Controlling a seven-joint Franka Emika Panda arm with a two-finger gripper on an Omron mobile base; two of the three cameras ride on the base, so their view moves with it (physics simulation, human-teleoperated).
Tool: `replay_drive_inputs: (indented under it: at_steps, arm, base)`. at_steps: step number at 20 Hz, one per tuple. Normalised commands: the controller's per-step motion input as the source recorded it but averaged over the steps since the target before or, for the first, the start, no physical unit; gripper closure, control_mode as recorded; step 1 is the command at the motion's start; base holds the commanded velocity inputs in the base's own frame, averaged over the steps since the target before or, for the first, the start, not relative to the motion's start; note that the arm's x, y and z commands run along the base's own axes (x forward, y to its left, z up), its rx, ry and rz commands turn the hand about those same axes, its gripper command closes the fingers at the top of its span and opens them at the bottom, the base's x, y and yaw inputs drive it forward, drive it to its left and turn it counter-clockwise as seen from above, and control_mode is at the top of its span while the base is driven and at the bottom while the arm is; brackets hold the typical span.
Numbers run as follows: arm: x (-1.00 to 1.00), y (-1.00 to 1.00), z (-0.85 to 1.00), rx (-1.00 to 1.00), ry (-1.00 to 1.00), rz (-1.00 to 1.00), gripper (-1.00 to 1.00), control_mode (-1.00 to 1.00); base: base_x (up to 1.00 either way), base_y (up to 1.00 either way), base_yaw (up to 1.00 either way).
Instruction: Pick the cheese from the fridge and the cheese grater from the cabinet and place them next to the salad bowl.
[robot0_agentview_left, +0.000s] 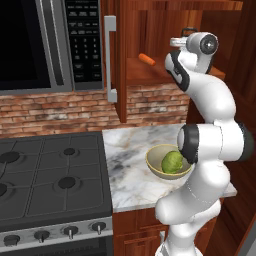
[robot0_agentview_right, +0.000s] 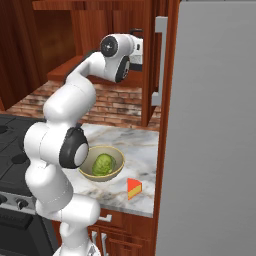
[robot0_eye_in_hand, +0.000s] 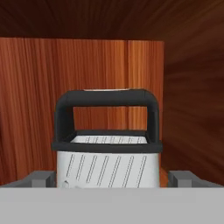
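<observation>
**A:** What is in front of the hand camera?

**B:** The cheese grater (robot0_eye_in_hand: 107, 164), upright and close, centred low in the picture. Its silver face has rows of slanted slots, and a black arched handle spans its top.

**A:** Where is it standing?

**B:** Inside the cabinet (robot0_eye_in_hand: 39, 105), with reddish-brown wood panels behind it, to the right and overhead.

**A:** And the gripper (robot0_eye_in_hand: 112, 178)?

**B:** Its grey fingertips (robot0_eye_in_hand: 40, 178) stand wide apart, one on each side of the grater's body. Whether they touch it cannot be told.
</observation>
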Motion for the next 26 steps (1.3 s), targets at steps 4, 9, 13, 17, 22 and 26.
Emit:
replay_drive_inputs:
  at_steps: [4,9,13,17,22,26]
  arm:
    - [0.27,0.0,-0.25,0.0,0.05,0.0,-1.0,-1.0]
    - [0.16,0.0,-0.24,0.0,0.06,0.0,1.0,-1.0]
    - [0.01,0.0,-0.15,0.0,0.01,0.0,1.0,-1.0]
    - [-0.22,0.0,-0.04,0.0,0.0,0.0,1.0,-1.0]
    - [-0.44,0.0,-0.25,0.0,0.0,0.0,1.0,-1.0]
    - [-0.56,0.0,-0.09,0.0,0.0,0.0,1.0,-1.0]
  base:
    - [0.0,0.0,0.0]
    - [0.0,0.0,0.0]
    - [0.0,0.0,0.0]
    - [0.0,0.0,0.0]
    - [0.0,0.0,0.0]
    - [0.0,0.0,0.0]
